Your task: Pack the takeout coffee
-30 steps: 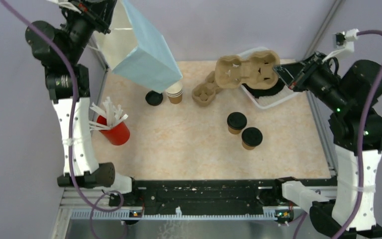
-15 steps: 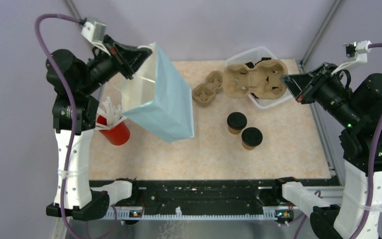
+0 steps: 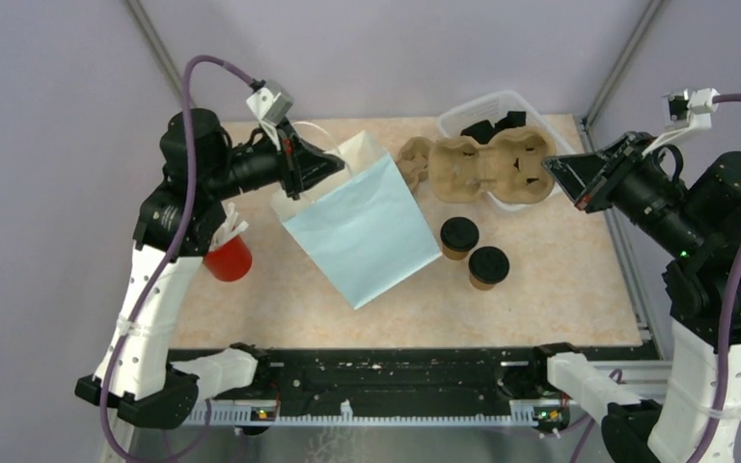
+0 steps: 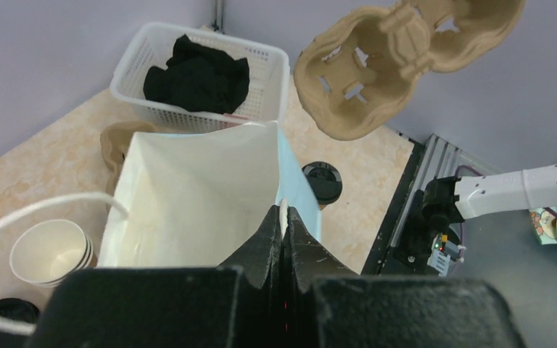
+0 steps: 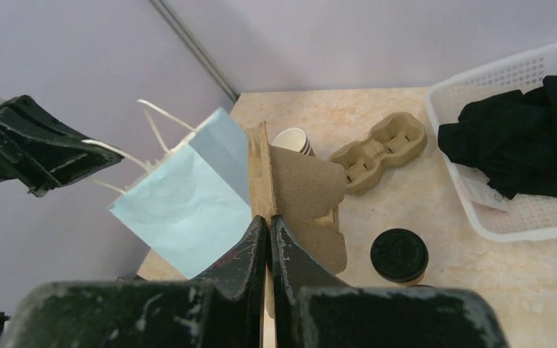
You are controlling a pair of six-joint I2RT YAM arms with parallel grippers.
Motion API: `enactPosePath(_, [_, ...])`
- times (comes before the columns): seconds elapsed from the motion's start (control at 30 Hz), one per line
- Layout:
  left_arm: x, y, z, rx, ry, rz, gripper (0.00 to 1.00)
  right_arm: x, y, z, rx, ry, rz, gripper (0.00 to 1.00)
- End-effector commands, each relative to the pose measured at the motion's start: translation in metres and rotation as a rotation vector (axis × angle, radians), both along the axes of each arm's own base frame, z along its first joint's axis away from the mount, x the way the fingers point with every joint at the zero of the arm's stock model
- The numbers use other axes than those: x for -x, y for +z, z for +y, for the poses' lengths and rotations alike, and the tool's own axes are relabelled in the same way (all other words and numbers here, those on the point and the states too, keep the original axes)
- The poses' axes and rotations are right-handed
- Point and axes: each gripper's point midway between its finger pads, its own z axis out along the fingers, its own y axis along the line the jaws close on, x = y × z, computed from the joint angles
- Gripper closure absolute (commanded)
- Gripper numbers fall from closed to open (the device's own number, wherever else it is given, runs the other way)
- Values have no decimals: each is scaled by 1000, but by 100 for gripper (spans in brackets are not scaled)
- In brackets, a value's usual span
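L jaws pinching blue paper bag (image 3: 357, 231) handle, R jaws clamping cardboard carrier (image 3: 487, 166) edge, two lidded cups (image 3: 459, 236) (image 3: 488, 265) on desk (image 3: 560, 280)

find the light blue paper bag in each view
top external: light blue paper bag left of centre, tilted
left wrist: bag in the centre, its white inside showing
right wrist: bag left of centre
shared landmark: white plastic mesh basket, in all three

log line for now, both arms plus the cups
left pincer: shut on blue bag handle, bag tilted | right pincer: shut on cardboard carrier, held up | lidded cups: both on table, not packed
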Motion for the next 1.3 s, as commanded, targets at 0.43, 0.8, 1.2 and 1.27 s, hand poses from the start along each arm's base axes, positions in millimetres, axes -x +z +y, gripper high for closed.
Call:
enactPosePath(0.43, [-20, -79, -25, -263, 55, 12, 100, -26, -3, 1, -68, -36, 28, 100])
enactPosePath(0.8, [8, -126, -49, -317, -88, 78, 94, -30, -3, 8, -113, -7, 44, 100])
enactPosePath(1.2, [41, -81, -21, -97, 156, 483, 13, -25, 8, 23, 25, 144, 4, 100])
enactPosePath(1.27, [50, -98, -2, -98, 296, 665, 13, -21, 8, 33, 28, 221, 6, 100])
